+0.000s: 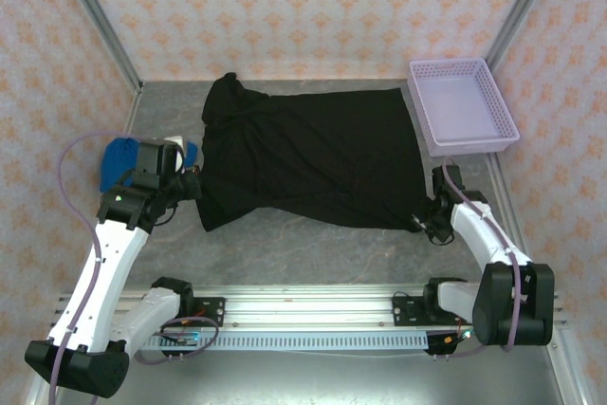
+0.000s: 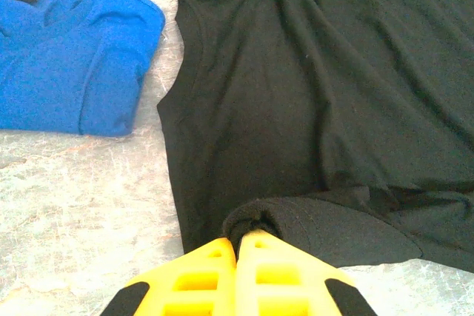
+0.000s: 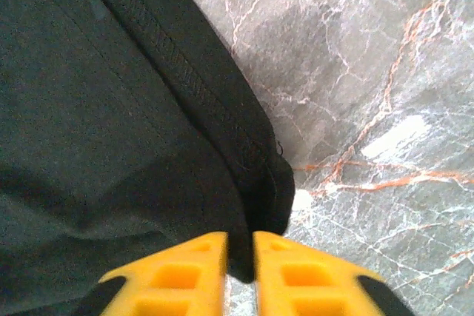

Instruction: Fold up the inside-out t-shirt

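So the black t-shirt (image 1: 313,154) is spread flat on the table (image 1: 285,234), long axis 9 to 3. The left gripper (image 2: 237,246) is pinched on its 8 o'clock corner and the right gripper (image 3: 241,255) on the 4 o'clock hem corner. All the cloth runs toward 12 from both.

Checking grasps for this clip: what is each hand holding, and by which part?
Both hold the black t-shirt: the left hand pinches a bunched fold at its near-left edge, the right hand its near-right hem corner.

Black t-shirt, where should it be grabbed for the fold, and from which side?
Probably its two near corners, approached from the near edge: the black t-shirt lies flat and sideways, so the hem corner and sleeve-side corner stick out there. The right claw and left claw pinch those spots.
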You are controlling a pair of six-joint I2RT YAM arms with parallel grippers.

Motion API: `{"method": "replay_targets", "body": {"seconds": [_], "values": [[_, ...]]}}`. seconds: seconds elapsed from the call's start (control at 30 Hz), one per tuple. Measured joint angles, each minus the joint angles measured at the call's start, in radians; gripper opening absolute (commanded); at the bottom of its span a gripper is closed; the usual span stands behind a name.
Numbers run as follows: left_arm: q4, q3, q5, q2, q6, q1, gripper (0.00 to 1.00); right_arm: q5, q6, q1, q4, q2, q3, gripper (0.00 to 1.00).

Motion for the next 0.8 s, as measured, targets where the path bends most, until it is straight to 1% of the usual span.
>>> {"method": "replay_targets", "body": {"seconds": [0.07, 0.13, 0.27, 0.5, 0.63, 0.8], "values": [[0.000, 0.000, -0.002, 0.000, 0.000, 0.000, 0.00, 0.016, -0.002, 0.000, 0.000, 0.000, 0.000, 0.02], [0.000, 0.000, -0.006, 0.000, 0.000, 0.000, 0.00, 0.040, -0.002, 0.000, -0.002, -0.002, 0.002, 0.00], [-0.003, 0.000, -0.032, -0.003, 0.002, 0.005, 0.00, 0.078, -0.007, -0.017, -0.025, -0.037, 0.021, 0.00], [-0.032, 0.024, -0.056, -0.027, 0.003, 0.039, 0.00, 0.121, -0.006, -0.060, -0.055, -0.158, 0.062, 0.00], [-0.036, 0.030, -0.055, -0.046, 0.003, 0.039, 0.00, 0.124, -0.006, -0.059, -0.068, -0.172, 0.068, 0.00], [-0.037, 0.030, -0.023, -0.048, 0.000, 0.039, 0.00, 0.116, -0.006, -0.059, -0.066, -0.154, 0.097, 0.00]]}}
